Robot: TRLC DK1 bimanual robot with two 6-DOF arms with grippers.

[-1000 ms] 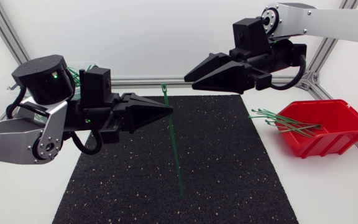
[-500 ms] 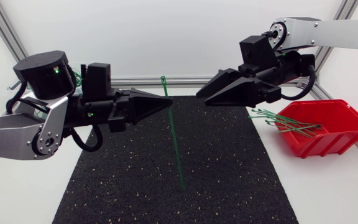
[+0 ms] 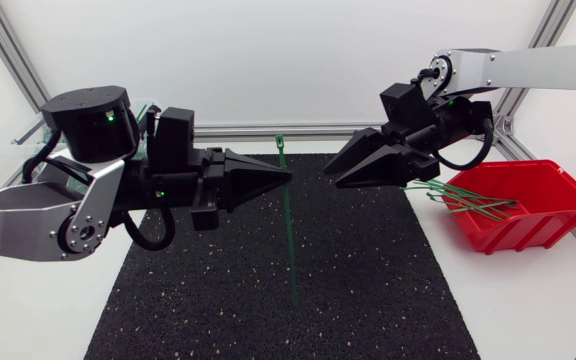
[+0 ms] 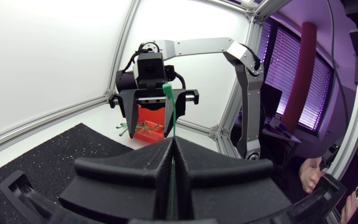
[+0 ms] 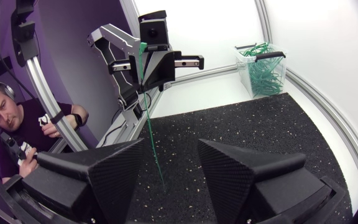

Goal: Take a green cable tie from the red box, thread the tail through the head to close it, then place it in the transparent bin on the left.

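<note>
Black mat (image 3: pixel 368 290) on the counter. Green cable tie (image 3: pixel 288 230) stands upright over it, head up, pinched between the left gripper (image 3: pixel 288 178) fingers. Right gripper (image 3: pixel 332 176) near the tie, not touching, fingers spread. Red box (image 3: pixel 528 215) with more ties at right. Transparent bin (image 5: pixel 269 56) far back left.

**No legible print**

No letter, number, label or sign can be read in any view: not on the left arm (image 3: pixel 28 215), the right arm (image 3: pixel 528 65), the red box (image 3: pixel 528 228), the transparent bin (image 5: pixel 281 73), the green cable tie (image 3: pixel 288 230) or the black mat (image 3: pixel 218 290).
</note>
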